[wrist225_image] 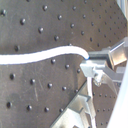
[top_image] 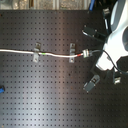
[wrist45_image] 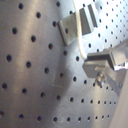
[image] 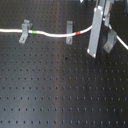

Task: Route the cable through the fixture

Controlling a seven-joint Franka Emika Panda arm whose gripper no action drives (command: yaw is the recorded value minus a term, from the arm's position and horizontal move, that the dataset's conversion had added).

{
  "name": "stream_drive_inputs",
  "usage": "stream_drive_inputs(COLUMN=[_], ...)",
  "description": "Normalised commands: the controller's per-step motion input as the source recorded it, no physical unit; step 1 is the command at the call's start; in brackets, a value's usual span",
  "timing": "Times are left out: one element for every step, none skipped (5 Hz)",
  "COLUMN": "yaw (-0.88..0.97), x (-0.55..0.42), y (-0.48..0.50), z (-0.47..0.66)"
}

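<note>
The white cable [top_image: 20, 51] runs in from the second exterior view's left, through a silver fixture clip [top_image: 36, 52]. It passes a green band [top_image: 44, 52] and reaches a second clip [top_image: 72, 52]. In the first exterior view the green band [image: 33, 31] lies just right of the first clip [image: 24, 31]. The red band [image: 81, 33] lies just right of the second clip [image: 69, 32]. From there the cable climbs to my gripper [top_image: 88, 52], which is shut on it. Both wrist views show the cable [wrist225_image: 45, 53] curving into the fingers [wrist45_image: 100, 61], with a clip [wrist45_image: 77, 22] close by.
The black perforated board [image: 50, 85] fills the scene. A further silver bracket [top_image: 91, 83] stands near the robot, right of the two clips. A small blue object [top_image: 2, 90] lies at the second exterior view's left edge. The arm's white body [top_image: 116, 40] looms on the right.
</note>
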Motion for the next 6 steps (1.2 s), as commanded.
stream_drive_inputs(yaw=[-0.03, 0.00, 0.00, 0.00, 0.20, -0.02], x=[0.339, 0.505, 0.387, -0.001, -0.536, 0.000], y=[0.247, 0.219, 0.182, -0.001, 0.438, 0.000], z=[-0.55, -0.55, -0.34, 0.05, 0.41, 0.00])
